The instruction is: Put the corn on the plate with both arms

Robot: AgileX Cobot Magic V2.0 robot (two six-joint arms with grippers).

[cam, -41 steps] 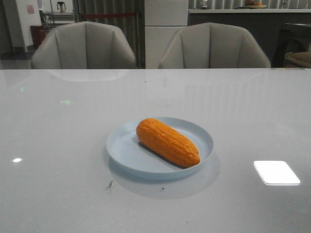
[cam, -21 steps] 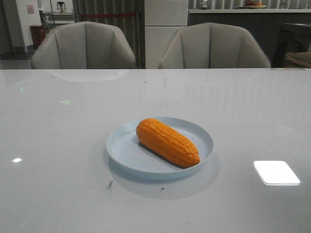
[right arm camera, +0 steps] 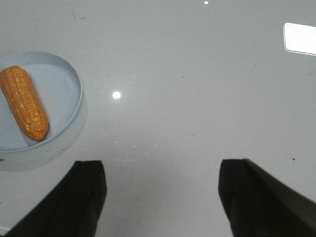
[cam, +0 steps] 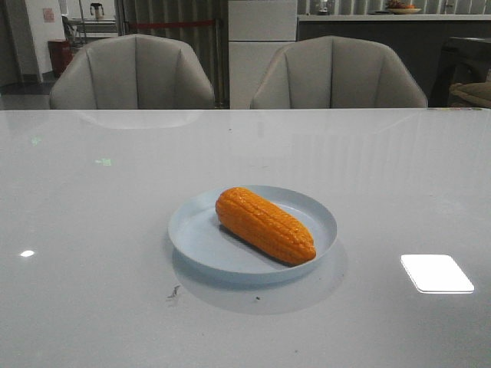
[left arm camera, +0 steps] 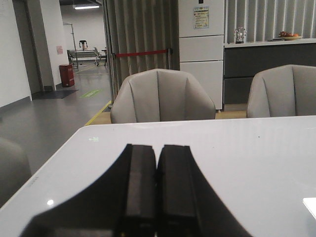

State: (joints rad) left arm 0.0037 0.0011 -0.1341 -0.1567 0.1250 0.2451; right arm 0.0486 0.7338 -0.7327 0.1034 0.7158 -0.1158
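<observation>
The orange-yellow corn (cam: 265, 225) lies on the pale-blue plate (cam: 198, 241) in the middle of the table, its tapered end toward the front right. Both also show in the right wrist view, the corn (right arm camera: 23, 102) on the plate (right arm camera: 66, 89). My right gripper (right arm camera: 163, 170) is open and empty above bare table, well apart from the plate. My left gripper (left arm camera: 157, 155) is shut and empty, its two black fingers pressed together over the table's left part. Neither gripper shows in the front view.
Two grey chairs (cam: 134, 73) (cam: 337, 73) stand behind the table's far edge. A bright light reflection (cam: 436, 273) lies on the glossy white tabletop at the front right. A small dark mark (cam: 173, 291) sits in front of the plate.
</observation>
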